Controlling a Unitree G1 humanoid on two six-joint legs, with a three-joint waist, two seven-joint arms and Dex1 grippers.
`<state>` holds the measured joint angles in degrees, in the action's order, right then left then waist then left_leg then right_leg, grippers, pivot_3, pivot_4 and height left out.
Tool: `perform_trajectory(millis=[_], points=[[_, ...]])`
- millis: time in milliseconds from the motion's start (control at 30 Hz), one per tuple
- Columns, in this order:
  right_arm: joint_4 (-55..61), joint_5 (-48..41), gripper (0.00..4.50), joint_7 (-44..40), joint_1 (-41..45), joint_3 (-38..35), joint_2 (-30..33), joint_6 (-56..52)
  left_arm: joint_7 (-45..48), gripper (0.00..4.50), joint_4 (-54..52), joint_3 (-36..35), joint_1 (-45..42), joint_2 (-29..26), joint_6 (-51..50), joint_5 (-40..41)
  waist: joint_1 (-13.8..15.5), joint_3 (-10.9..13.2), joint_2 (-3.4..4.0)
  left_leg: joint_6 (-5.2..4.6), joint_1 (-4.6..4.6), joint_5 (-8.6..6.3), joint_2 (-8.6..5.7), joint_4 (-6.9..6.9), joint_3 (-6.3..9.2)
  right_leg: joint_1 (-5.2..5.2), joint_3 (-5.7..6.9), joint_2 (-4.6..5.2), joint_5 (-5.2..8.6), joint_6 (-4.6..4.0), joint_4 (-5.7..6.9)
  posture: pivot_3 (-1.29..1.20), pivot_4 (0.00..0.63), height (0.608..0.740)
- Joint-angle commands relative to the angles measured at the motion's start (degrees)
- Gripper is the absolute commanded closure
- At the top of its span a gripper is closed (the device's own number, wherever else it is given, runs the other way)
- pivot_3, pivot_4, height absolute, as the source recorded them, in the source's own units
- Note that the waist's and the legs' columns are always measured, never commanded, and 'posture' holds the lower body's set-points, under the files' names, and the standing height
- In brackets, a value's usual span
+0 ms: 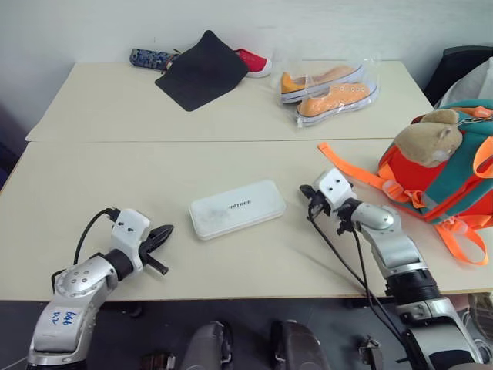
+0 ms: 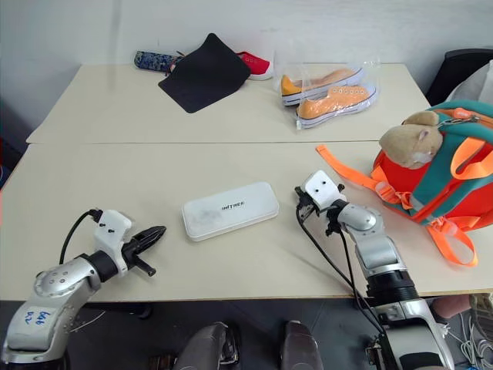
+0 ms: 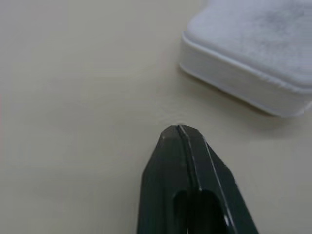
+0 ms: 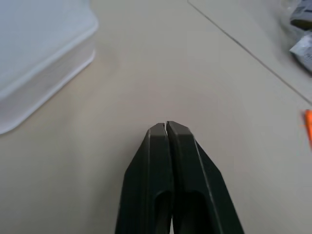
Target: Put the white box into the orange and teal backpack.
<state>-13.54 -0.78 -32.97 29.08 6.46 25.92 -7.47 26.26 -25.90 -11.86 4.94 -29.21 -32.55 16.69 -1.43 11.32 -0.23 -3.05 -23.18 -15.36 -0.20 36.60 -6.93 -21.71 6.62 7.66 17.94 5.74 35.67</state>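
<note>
Surface: two pale beige tabletops set edge to edge, a seam running left to right between the near one and the far one.

Backpack: orange body, teal trim, lying at the right edge of the near surface. Bright orange straps trail from it leftward across the surface. A tan plush toy sits on its upper left side.

Black cloth: flat, diamond-wise, on the far surface left of centre. It partly covers a red shoe at its right. A dark patterned case lies just left of it.

Sneakers: an orange pair in clear bags, far surface, right of centre.

Box: white, flat, oblong with rounded corners, small dark lettering on top. Lies at the middle of the near surface, between the two pincers, well apart from the backpack, touching neither pincer.

Left pincer: near-left of the box, tips towards it, close but apart. Fingers pressed together, holding nothing.

Right pincer: just right of the box, between box and straps. Fingers pressed together, holding nothing.
</note>
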Motion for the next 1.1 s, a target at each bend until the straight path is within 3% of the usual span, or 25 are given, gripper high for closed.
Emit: perform_trajectory(millis=[33, 400, 700, 867, 1100], points=[[0.7, -0.9, 4.5, -0.4, 0.7, 0.0, -2.0, 1.5, -1.2, 4.47, -3.0, 1.7, -1.9, 0.9, -0.4, 0.3, 0.0, 0.0, 0.0, 0.07, 0.01, 0.0, 0.01, 0.0, 0.03, -0.01, 0.01, -0.01, 0.0, 0.0, -0.01, 0.0, 0.15, 0.74], [12.6, -6.4, 4.5, -8.5, -1.2, 0.4, -2.2, -9.2, -0.7, 4.47, 1.7, 4.0, -7.1, 0.7, -1.7, -0.3, -0.1, 0.0, 0.0, -0.17, -0.02, 0.14, 0.04, -0.02, 0.03, -0.07, 0.01, -0.06, 0.0, -0.01, 0.21, 0.0, 0.15, 0.74], [21.6, -9.4, 4.5, -12.7, -6.2, -0.6, 2.1, -15.4, 1.3, 4.47, 3.3, 6.8, -9.0, 0.8, 0.9, -0.7, 0.6, 0.0, 0.0, 0.05, -0.02, -0.03, 0.0, -0.02, 0.04, -0.05, 0.01, 0.01, 0.0, -0.01, 0.16, 0.0, 0.15, 0.74], [18.9, -9.2, 4.5, -8.3, -4.4, -4.3, 1.5, -13.8, 1.7, 4.47, 3.3, 6.2, -7.9, 0.0, 1.0, -1.3, 0.7, 0.0, 0.0, 0.07, -0.02, -0.03, 0.01, -0.02, 0.03, -0.09, 0.0, -0.01, 0.0, -0.01, 0.0, 0.0, 0.15, 0.74], [6.1, -3.6, 4.5, -5.4, -1.0, -0.4, -0.4, -7.7, 0.7, 4.47, 1.7, 4.7, -7.0, 0.0, -0.1, -0.7, 0.6, 0.0, 0.0, 0.06, -0.02, -0.02, 0.02, -0.02, 0.01, -0.1, 0.0, -0.01, 0.0, -0.01, 0.01, 0.0, 0.15, 0.74]])
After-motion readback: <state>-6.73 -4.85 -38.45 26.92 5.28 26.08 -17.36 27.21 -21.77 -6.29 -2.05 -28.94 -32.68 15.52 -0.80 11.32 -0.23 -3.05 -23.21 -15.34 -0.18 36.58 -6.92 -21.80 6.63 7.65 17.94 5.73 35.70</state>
